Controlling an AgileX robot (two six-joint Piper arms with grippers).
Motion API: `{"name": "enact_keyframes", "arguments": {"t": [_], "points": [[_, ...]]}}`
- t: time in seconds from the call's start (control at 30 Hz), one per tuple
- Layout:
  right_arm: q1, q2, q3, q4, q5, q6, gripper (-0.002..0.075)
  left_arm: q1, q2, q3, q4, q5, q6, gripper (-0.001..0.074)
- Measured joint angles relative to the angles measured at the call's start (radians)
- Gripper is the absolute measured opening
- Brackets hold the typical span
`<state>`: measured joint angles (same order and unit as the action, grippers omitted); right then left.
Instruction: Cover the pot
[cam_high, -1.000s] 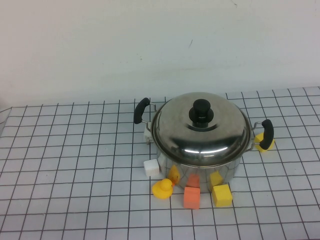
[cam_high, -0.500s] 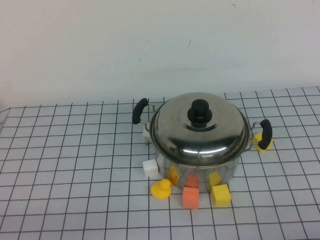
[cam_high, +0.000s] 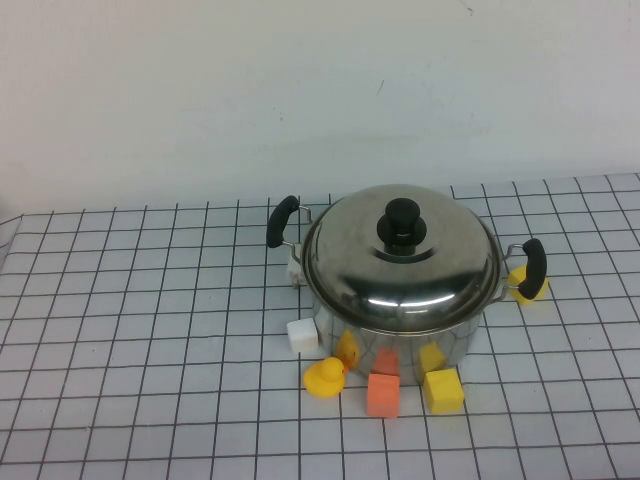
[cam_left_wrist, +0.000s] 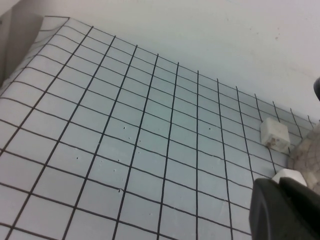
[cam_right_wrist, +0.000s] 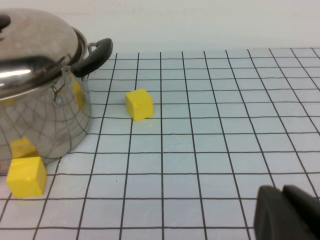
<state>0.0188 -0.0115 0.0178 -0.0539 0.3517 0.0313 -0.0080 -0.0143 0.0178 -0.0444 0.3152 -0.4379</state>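
The shiny steel pot (cam_high: 466, 334) with two black side handles stands right of the table's middle. The domed steel lid (cam_high: 445, 262) with a black knob (cam_high: 403, 218) sits on its rim and covers it. Pot (cam_right_wrist: 40, 120) and lid (cam_right_wrist: 35, 45) also show in the right wrist view. Neither arm shows in the high view. My left gripper (cam_left_wrist: 280, 185) is shut and empty, held up above the table's height, away from the white blocks (cam_left_wrist: 289, 175) by the pot. My right gripper (cam_right_wrist: 282, 191) is shut and empty, well off to the pot's right.
Small toys ring the pot: a white block (cam_high: 302, 335), a yellow duck (cam_high: 324, 378), an orange block (cam_high: 383, 394), a yellow block (cam_high: 443, 390), another yellow block (cam_high: 522, 287) behind the right handle, and a white block (cam_high: 296, 268) by the left handle.
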Motion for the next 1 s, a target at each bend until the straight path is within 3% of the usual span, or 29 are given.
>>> {"name": "enact_keyframes", "arguments": {"t": [0.43, 1.0], "points": [[0.000, 0.000, 0.000, 0.000, 0.000, 0.000, 0.0009, 0.000, 0.000, 0.000, -0.090, 0.004, 0.391, -0.0001], [0.000, 0.000, 0.000, 0.000, 0.000, 0.000, 0.0009, 0.000, 0.000, 0.000, -0.090, 0.004, 0.411, -0.0001]]}}
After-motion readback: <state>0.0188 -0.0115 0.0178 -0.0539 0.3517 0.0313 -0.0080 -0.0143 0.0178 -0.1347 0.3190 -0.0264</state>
